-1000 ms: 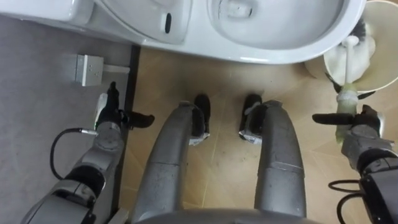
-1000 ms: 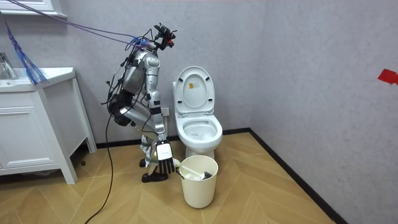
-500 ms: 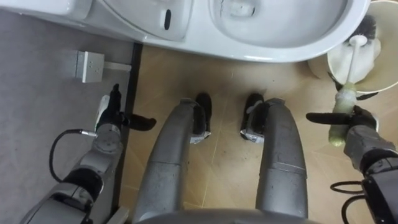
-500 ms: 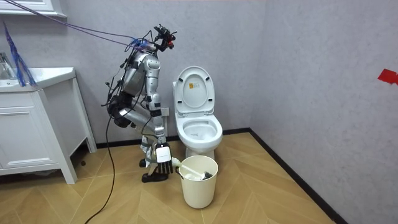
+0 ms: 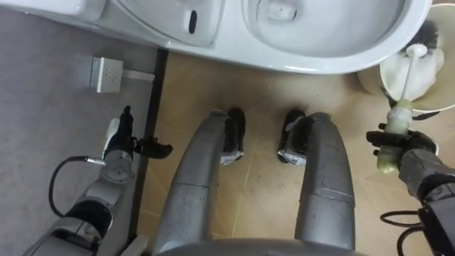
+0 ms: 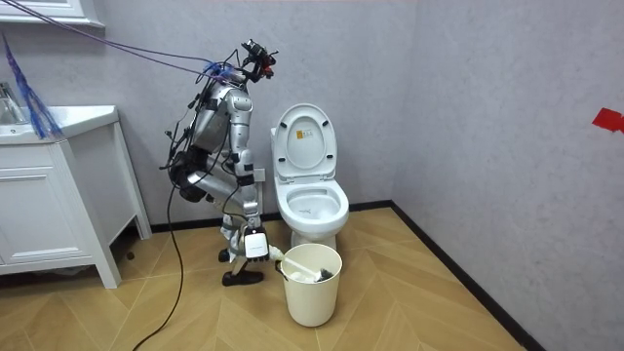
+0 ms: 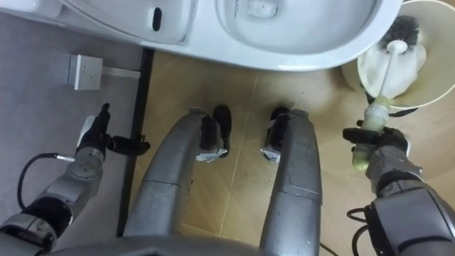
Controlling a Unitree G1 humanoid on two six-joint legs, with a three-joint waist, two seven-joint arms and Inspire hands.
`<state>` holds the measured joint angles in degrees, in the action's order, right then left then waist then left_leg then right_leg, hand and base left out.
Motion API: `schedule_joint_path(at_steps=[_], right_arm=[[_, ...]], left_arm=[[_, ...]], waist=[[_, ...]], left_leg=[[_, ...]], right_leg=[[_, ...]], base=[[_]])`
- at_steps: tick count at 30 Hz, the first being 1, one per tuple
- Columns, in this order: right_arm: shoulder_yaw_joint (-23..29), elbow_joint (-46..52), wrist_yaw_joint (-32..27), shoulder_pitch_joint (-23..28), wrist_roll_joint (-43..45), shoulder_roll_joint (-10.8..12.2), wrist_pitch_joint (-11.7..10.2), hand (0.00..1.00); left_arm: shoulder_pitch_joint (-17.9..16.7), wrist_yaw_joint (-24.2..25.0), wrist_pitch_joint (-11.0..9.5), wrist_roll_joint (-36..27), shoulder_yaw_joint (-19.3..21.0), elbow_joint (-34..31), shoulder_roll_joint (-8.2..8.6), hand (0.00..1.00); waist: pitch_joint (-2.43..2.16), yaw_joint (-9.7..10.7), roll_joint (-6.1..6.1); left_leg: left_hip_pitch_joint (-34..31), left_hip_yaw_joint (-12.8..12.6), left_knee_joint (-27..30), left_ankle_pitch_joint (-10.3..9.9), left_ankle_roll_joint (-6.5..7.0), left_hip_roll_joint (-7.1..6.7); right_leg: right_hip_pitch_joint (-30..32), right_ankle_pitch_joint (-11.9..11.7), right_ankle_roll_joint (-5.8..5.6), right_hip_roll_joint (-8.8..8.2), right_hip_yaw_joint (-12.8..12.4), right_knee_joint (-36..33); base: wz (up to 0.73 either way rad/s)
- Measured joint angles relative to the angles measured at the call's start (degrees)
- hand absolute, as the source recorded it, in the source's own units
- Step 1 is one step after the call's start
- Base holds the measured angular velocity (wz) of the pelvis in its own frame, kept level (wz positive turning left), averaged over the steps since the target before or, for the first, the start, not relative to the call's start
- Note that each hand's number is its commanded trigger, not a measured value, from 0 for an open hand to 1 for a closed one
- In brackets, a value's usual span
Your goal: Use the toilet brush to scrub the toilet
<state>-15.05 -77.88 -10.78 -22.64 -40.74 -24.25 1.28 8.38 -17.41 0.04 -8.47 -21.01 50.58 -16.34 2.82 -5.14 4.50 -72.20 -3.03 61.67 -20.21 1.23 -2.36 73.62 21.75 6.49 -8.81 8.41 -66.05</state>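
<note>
Since a second ago, our right robot hand (image 5: 410,148) has curled around the toilet brush (image 5: 399,114), whose head sits in the bin (image 6: 312,291) beside the toilet (image 5: 320,50). Our left robot hand (image 5: 121,142) hangs open. We judge the pickup underway; next, lift the brush clear toward the bowl.

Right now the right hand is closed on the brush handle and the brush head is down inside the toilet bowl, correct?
Not quite. The brush head sits in the white bucket beside the toilet bowl, not inside it. The right hand is closed on the brush handle, as you said. The right eye view shows it.
</note>
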Motion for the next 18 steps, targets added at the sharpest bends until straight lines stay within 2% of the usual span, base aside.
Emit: schedule_joint_path(at_steps=[7,10,12,16,18], right_arm=[[0.04,0.06,-0.01,0.09,-0.84,0.03,0.04,1.0],[0.0,0.2,0.12,0.71,-2.57,0.79,0.01,1.0],[0.01,0.34,0.91,1.52,-5.48,1.44,-0.01,1.0],[-0.03,-0.23,1.81,2.44,-10.5,1.94,0.09,1.0],[-0.01,-0.24,2.29,3.59,-10.88,2.67,0.05,1.0]], left_arm=[[-2.66,0.09,0.02,-1.03,-0.59,-2.81,-0.02,0.0],[-3.26,0.09,-0.1,-1.03,-0.57,-3.03,-0.02,0.0],[-4.74,0.02,-0.41,-2.03,-0.54,-4.34,-0.03,0.0],[-5.47,0.04,-0.94,-2.7,-0.59,-4.36,-0.02,0.0],[-6.36,0.08,-1.27,-2.86,-0.54,-3.83,0.0,0.0]], waist=[[0.0,0.09,-0.07],[-0.04,0.17,-0.23],[-0.02,0.5,-0.44],[-0.02,0.67,-0.9],[-0.04,0.55,-1.17]], left_leg=[[0.0,0.12,0.06,-0.03,-0.04,-0.12],[1.2,0.31,-0.01,-0.06,-0.07,-0.07],[3.12,0.34,-0.23,-0.24,0.1,-0.02],[7.02,0.66,-2.34,-0.18,-0.1,0.16],[10.85,0.68,-4.79,0.15,-0.01,0.78]], right_leg=[[-0.09,-0.01,0.0,-0.29,0.09,0.0],[-1.4,-0.01,0.0,-0.13,0.26,0.32],[-3.33,0.1,-0.07,-0.12,0.3,0.69],[-7.51,-0.24,-0.52,0.42,0.58,3.25],[-11.61,-1.03,-0.67,1.03,1.1,6.4]], base=[[0.0],[-0.03],[-0.06],[-0.05],[-0.14]])
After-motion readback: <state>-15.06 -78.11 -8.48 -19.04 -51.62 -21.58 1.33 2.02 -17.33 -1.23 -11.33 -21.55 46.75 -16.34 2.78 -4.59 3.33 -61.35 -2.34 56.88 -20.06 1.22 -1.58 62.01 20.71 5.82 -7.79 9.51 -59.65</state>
